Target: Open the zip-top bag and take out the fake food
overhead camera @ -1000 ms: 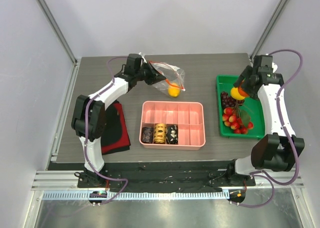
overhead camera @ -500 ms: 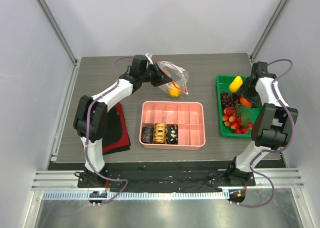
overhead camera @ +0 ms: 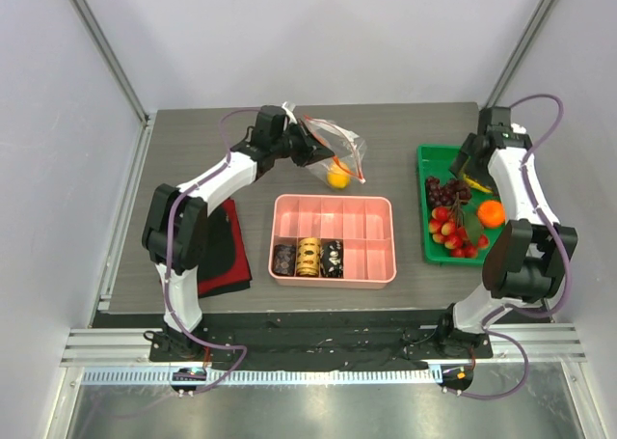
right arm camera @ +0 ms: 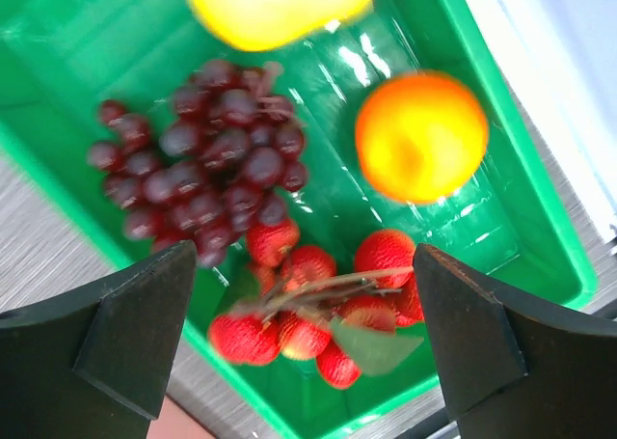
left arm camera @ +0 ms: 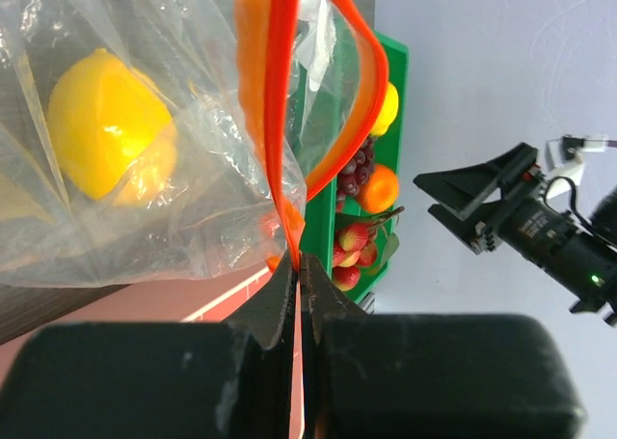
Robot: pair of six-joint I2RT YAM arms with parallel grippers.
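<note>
Upper centre: the left gripper is pinching the zip-top bag strip (best kept high, mouth gaping). At right, the right gripper is hovering spread over the green tray.

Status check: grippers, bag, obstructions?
Left gripper shut on bag. Right gripper open, empty, over tray. Bag mouth open, yellow fruit inside. No obstruction seen.

Both arms are the same build. The left arm and right arm have white shells on the links and chunky black joint housings. A thin purple cable runs loose along each one and loops off near the wrist. The black bases sit at 6 o'clock in the top view. The left fingers and right fingers are matte black and blocky, tapering to wedges.
</note>
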